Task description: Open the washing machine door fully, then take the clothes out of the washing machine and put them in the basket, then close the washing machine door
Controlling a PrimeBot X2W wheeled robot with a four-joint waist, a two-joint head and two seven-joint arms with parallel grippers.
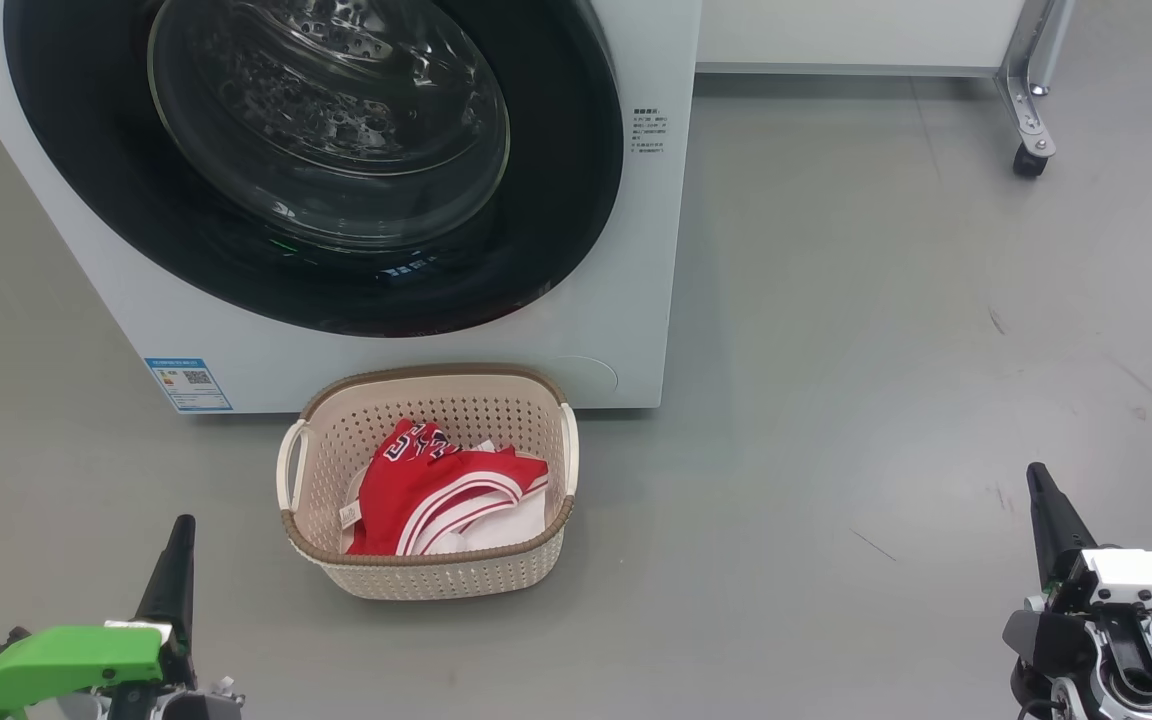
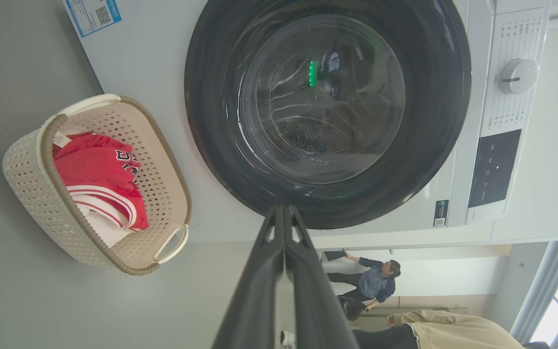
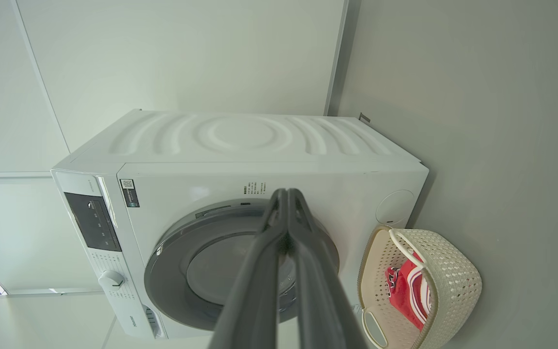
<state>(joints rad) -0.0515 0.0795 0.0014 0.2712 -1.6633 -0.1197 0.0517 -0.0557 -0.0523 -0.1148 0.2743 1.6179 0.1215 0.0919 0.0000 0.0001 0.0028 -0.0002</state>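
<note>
**Clothes in basket, door shut: task judged complete**

Clothes: red garments with white stripe trim, plus white fabric, are seen piled inside the basket, below its rim. Nothing is draped over the rim or left on the floor.

Basket: stood upright on the floor, just in front of the washer's lower front edge. It sits under the door, between the blue label and the front's right corner.

Door: seated flush in the washer front in all three views, with no gap seen at its edge. Through the glass only bare drum steel is made out. No fabric is noted, though reflections hide part of the interior.

Left gripper: fingers pressed together, nothing held. It is held well above the floor, well apart from the basket.

Right gripper: likewise closed and empty, well apart from the basket on the other side.

Status: opening, unloading and closing are all judged done from how things lie. No remaining step is identified. Whether the door is latched cannot be confirmed.
</note>
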